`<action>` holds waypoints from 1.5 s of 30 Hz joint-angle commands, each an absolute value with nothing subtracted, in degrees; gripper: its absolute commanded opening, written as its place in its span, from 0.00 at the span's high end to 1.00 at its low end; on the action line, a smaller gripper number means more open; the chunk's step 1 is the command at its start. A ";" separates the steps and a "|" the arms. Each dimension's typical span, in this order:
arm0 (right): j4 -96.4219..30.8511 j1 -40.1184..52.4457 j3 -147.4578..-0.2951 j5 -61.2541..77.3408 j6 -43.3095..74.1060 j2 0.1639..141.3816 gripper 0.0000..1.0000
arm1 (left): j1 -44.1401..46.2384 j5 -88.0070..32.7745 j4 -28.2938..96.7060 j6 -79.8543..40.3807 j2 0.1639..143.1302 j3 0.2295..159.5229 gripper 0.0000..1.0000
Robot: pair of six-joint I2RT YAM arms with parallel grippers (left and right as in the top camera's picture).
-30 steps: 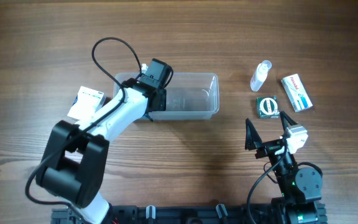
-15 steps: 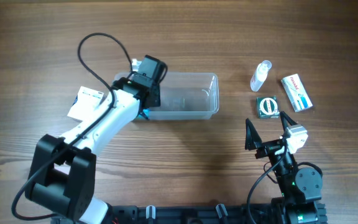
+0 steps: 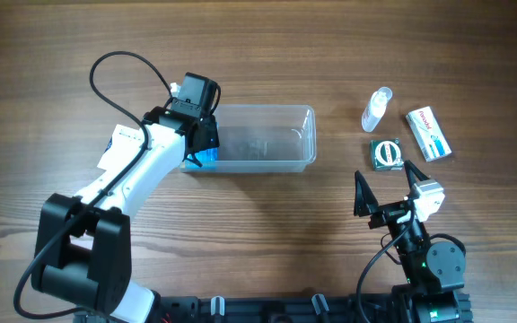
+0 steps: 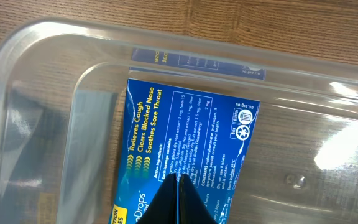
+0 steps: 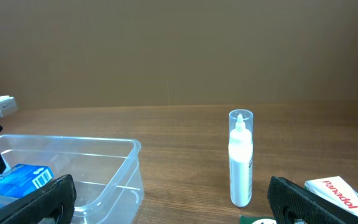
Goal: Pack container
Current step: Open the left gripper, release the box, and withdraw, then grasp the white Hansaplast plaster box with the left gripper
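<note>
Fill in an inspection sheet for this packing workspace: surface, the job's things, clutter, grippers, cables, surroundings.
Surface: wooden table, no spills seen.
Job's things: clear container at mid table. A blue box of throat drops is inside its left end. A standing spray bottle, a green box and a Panadol box are outside on the right. A white pack lies on the left, partly hidden by the left arm.
Clutter: nothing seen.
Grippers: left gripper is over the container's left end, jaws shut above the blue box. Right gripper is near the front edge, jaws open and empty.
Cables: black cable loops off the left arm.
Surroundings: plain brown wall.
</note>
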State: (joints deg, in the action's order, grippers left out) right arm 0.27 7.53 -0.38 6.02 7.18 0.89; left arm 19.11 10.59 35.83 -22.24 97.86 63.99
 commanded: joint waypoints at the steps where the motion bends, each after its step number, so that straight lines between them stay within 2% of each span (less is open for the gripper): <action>1: 0.49 7.16 -0.30 6.94 6.15 0.64 0.00 | 18.98 9.85 35.81 -23.18 99.04 64.49 0.96; 9: 0.47 7.16 -0.30 6.94 6.15 0.64 0.00 | 18.98 8.38 35.77 -22.96 104.81 64.49 0.96; 20: 0.49 7.16 -0.30 6.94 6.15 0.64 0.00 | 18.98 8.38 34.30 -22.72 104.71 64.51 0.96; 28: 0.49 7.16 -0.30 6.94 6.17 0.64 0.00 | 16.93 8.56 38.11 -16.67 90.37 71.72 0.94; 30: 0.49 7.16 -0.30 6.94 6.15 0.64 0.00 | 14.81 8.40 38.54 -14.55 84.58 72.73 0.85; 33: 0.49 7.16 -0.30 6.94 6.15 0.64 0.00 | 9.89 8.60 43.29 -7.79 75.50 72.73 0.58; 37: 0.49 7.16 -0.30 6.94 6.15 0.64 0.00 | 1.50 8.54 51.33 -3.77 70.67 72.71 0.52; 40: 0.49 7.16 -0.30 6.94 6.15 0.64 0.00 | -4.56 7.33 53.65 3.97 71.57 72.58 0.30; 42: 0.49 7.16 -0.30 6.94 6.15 0.64 0.00 | -7.49 2.00 53.56 9.45 73.14 72.38 0.08; 43: 0.49 7.16 -0.30 6.94 6.17 0.64 0.00 | -8.56 -0.86 53.21 11.66 74.28 72.38 0.02; 45: 0.49 7.16 -0.30 6.94 6.17 0.64 0.00 | -9.43 -3.49 52.95 16.47 76.93 72.38 0.00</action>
